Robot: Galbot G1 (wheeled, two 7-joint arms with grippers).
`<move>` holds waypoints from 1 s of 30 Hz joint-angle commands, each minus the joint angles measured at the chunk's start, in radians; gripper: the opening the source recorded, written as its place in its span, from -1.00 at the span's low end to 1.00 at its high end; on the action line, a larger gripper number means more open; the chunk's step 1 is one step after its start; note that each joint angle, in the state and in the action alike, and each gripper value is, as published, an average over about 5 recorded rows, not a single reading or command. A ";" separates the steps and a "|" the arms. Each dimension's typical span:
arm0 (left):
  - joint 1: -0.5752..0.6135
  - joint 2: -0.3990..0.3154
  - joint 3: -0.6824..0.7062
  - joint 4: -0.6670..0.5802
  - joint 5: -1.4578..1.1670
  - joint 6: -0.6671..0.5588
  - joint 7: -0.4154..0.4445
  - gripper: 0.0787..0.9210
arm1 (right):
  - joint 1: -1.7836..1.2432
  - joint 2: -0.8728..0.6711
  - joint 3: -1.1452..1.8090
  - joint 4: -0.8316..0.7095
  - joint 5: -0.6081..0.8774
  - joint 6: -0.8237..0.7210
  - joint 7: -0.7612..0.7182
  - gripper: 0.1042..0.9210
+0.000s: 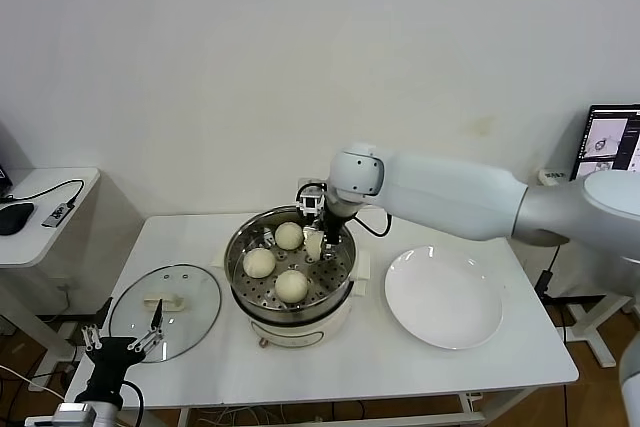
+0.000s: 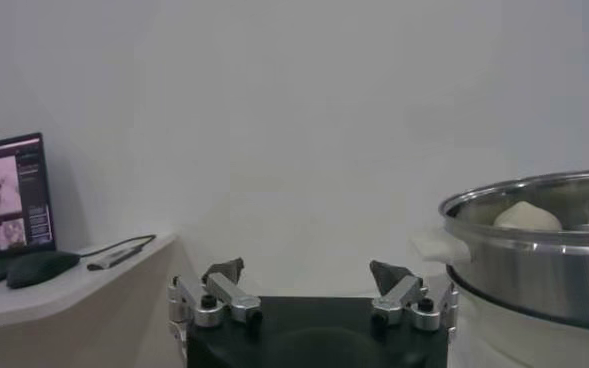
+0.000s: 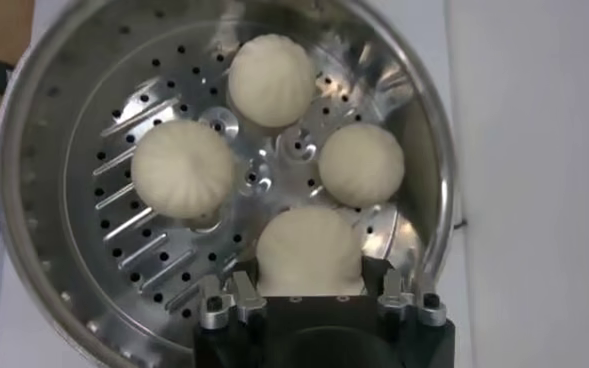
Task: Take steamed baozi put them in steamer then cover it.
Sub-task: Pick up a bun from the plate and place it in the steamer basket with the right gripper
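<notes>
Baozi: three lie loose on the perforated tray of the steamer (image 1: 290, 277), which stands at the middle of the desk (image 1: 400, 367). A fourth baozi (image 3: 308, 250) is at the tray's right side, clamped between the jaws of the right end effector (image 3: 310, 290), lowered inside the pot. The cover (image 1: 165, 309) lies flat on the desk left of the steamer. The left end effector (image 1: 122, 340) hangs at the near-left desk edge beside the cover, jaws spread and empty. A white plate (image 1: 444, 297) sits right of the steamer.
</notes>
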 commanded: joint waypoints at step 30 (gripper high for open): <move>-0.015 0.004 -0.002 0.030 -0.001 -0.002 0.000 0.77 | -0.073 -0.381 0.277 0.399 0.021 0.083 0.174 0.76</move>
